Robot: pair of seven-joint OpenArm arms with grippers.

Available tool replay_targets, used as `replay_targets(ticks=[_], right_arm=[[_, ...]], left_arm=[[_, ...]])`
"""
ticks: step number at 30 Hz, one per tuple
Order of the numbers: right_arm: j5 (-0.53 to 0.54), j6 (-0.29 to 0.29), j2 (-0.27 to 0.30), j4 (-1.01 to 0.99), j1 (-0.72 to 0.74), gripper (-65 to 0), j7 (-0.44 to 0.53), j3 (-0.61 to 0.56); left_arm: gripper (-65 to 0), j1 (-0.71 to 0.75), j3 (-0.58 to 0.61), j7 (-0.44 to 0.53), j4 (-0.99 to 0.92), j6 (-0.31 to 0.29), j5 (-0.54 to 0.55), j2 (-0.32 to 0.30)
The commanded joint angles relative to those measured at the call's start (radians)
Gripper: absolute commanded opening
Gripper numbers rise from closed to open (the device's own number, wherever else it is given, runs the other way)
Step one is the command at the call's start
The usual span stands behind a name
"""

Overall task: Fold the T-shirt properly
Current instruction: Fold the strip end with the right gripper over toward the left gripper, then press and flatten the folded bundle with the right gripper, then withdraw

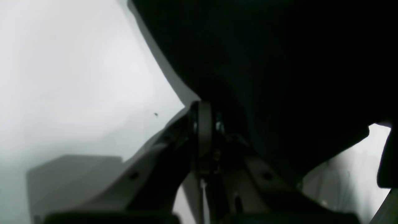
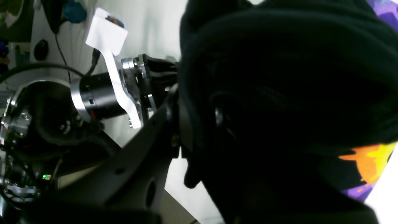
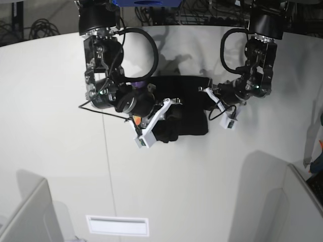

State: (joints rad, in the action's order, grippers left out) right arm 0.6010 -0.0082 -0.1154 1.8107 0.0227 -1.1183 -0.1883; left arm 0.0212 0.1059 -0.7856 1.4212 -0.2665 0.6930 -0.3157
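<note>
Near the tabletop's far edge, the T-shirt (image 3: pixel 182 108) is clamped between both the left gripper (image 3: pixel 206 96) and right gripper (image 3: pixel 169 117).

My two arms reach inward over the white table (image 3: pixel 60 151). Between them lies the black T-shirt (image 3: pixel 184 108), bunched into a compact dark mass. My right gripper (image 3: pixel 162 121) sits at its left edge, my left gripper (image 3: pixel 208 101) at its right edge; finger positions are indiscernible here.

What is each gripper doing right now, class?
Left gripper: shut on the T-shirt.
Right gripper: shut on the T-shirt.
</note>
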Motion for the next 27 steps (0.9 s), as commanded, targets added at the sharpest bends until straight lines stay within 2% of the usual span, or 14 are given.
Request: replay_targets(ticks=[1,6,11,14,16,21,27], right_arm=[[0.02,0.004,-0.005,0.002,0.027,-65.0,0.019,-0.001],[0.018,0.004,0.0,-0.059,0.029,-65.0,0.034,-0.003],[0.018,0.004,-0.004,-0.064,0.026,-65.0,0.048,-0.003],[0.018,0.004,-0.005,-0.064,0.026,-65.0,0.048,-0.003],[0.018,0.004,-0.005,-0.064,0.027,-65.0,0.048,-0.003],[0.018,0.003,-0.016,-0.065,0.027,-65.0,0.048,-0.003],[0.02,0.003,-0.017,-0.09,0.027,-65.0,0.048,-0.001]], left_arm=[[-65.0,0.007,-0.001,-0.051,0.0,0.016,-0.039,-0.013],[-65.0,0.029,-0.019,-0.051,0.02,0.014,-0.031,-0.063],[-65.0,0.116,-0.166,-0.062,0.135,0.009,-0.029,-0.078],[-65.0,0.142,-0.245,-0.166,0.2,0.008,-0.031,-0.079],[-65.0,0.164,-0.278,-0.197,0.235,0.008,-0.031,-0.079],[-65.0,0.224,-0.326,-0.199,0.333,0.008,-0.031,-0.106],[-65.0,0.336,-0.418,-0.199,0.425,0.008,-0.031,-0.099]])
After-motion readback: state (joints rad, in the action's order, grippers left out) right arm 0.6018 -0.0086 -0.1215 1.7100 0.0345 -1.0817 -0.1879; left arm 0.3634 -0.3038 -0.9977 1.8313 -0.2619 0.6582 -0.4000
